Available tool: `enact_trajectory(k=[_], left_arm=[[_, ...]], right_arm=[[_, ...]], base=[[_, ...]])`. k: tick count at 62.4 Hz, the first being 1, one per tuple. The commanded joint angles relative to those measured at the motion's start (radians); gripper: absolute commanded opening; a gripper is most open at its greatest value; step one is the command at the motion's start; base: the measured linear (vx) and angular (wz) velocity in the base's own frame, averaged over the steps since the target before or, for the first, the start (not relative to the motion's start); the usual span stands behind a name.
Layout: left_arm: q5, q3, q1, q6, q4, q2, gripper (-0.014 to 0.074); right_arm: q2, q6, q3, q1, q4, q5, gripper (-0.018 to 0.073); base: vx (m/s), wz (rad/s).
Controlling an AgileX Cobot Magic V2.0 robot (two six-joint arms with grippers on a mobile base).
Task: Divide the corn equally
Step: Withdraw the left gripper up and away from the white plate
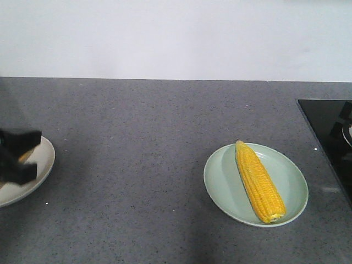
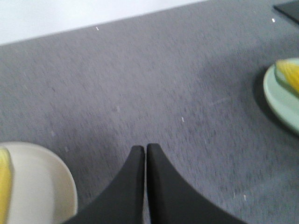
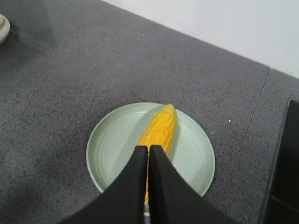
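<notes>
One corn cob (image 1: 259, 181) lies lengthwise on the pale green plate (image 1: 220, 176) at the right. My right gripper (image 3: 148, 148) hovers off to the side of that cob (image 3: 161, 128), jaws shut with nothing held. A cream plate (image 1: 47, 157) sits at the left edge, and a sliver of yellow corn (image 2: 4, 182) shows on it. My left gripper (image 2: 145, 147) is shut and empty over the bare counter, just right of the cream plate (image 2: 46, 186). Its black body (image 1: 19, 140) hides much of that plate in the front view.
A black cooktop (image 1: 330, 126) fills the right end of the grey speckled counter (image 1: 137, 137). A white wall (image 1: 176, 38) runs along the back. The green plate's edge (image 2: 280, 100) shows at the right of the left wrist view.
</notes>
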Motion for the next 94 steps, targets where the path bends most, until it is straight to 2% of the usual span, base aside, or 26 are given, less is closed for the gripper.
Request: enact_trajectory(k=[1, 8, 13, 36, 81, 87, 91, 94], left_arm=[[-0.168, 0.137, -0.001, 0.14, -0.173, -0.101, -0.0008], [-0.226, 0.26, -0.001, 0.22, -0.265, -0.186, -0.0008], [-0.241, 0.29, -0.001, 0.234, -0.288, -0.223, -0.0008], [-0.219, 0.293, -0.001, 0.233, -0.288, -0.273, -0.0008], [-0.22, 0.293, -0.001, 0.233, -0.288, -0.273, -0.0007], [-0.22, 0.293, -0.001, 0.229, -0.268, -0.273, -0.0007], [-0.219, 0.296, -0.001, 0.2, -0.184, -0.275, -0.0007], [-0.221, 0.308, -0.001, 0.147, -0.11, -0.29, -0.0007]], right_arm=[[-0.056, -0.01, 0.074, -0.004, 0.02, -0.108, -0.0004], [-0.101, -0.01, 0.153, -0.004, 0.015, -0.106, -0.0004], [-0.121, -0.01, 0.184, -0.004, 0.019, -0.086, -0.0004], [-0.13, -0.01, 0.206, -0.004, 0.03, 0.023, -0.0004], [-0.13, -0.01, 0.206, -0.004, 0.031, 0.024, -0.0004], [-0.13, -0.01, 0.206, -0.004, 0.03, 0.026, -0.0004], [-0.13, -0.01, 0.206, -0.004, 0.034, 0.032, -0.0004], [-0.13, -0.01, 0.206, -0.004, 0.034, 0.036, -0.0004]], base=[[0.0, 0.0], [0.0, 0.0], [0.0, 0.0], [0.0, 0.0], [0.0, 0.0], [0.0, 0.0], [0.0, 0.0], [0.0, 0.0]])
